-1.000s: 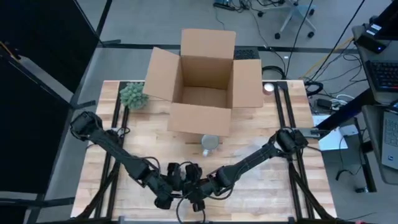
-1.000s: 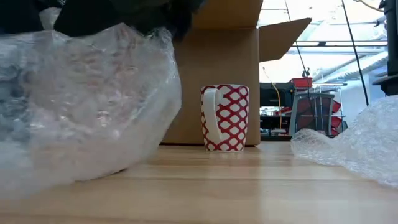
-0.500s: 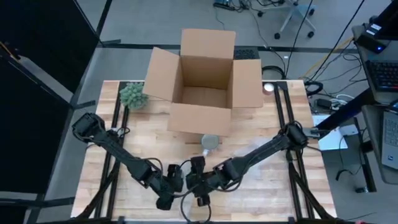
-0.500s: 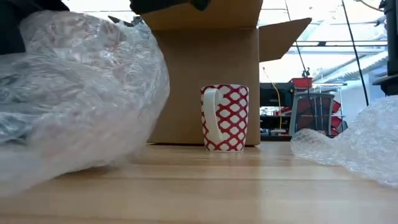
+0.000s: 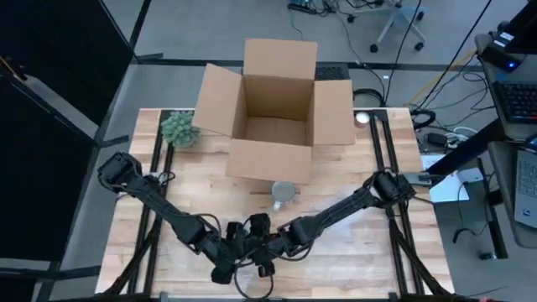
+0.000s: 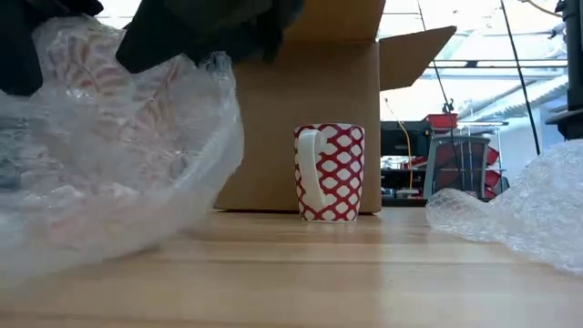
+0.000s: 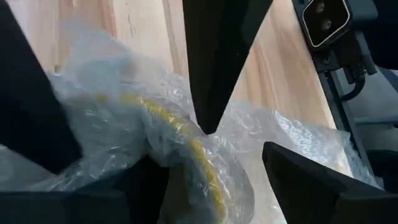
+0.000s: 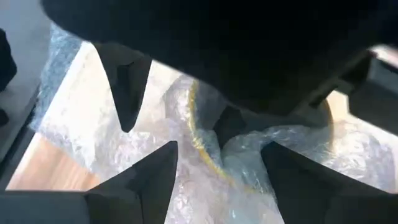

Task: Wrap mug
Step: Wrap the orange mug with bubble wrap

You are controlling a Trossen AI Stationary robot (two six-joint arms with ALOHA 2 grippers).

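Two arms, both reaching to the near centre edge of the table.
Left arm: runs from its base at the left side diagonally in; left gripper (image 5: 225,262) low at the near edge. Right arm: runs from its base at the right side diagonally in; right gripper (image 5: 262,252) just beside the left one, wrists crowded together.

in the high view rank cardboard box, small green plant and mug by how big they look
1. cardboard box, by far the largest.
2. small green plant.
3. mug, only slightly smaller than the plant and partly hidden by the box flap, so those two are close.
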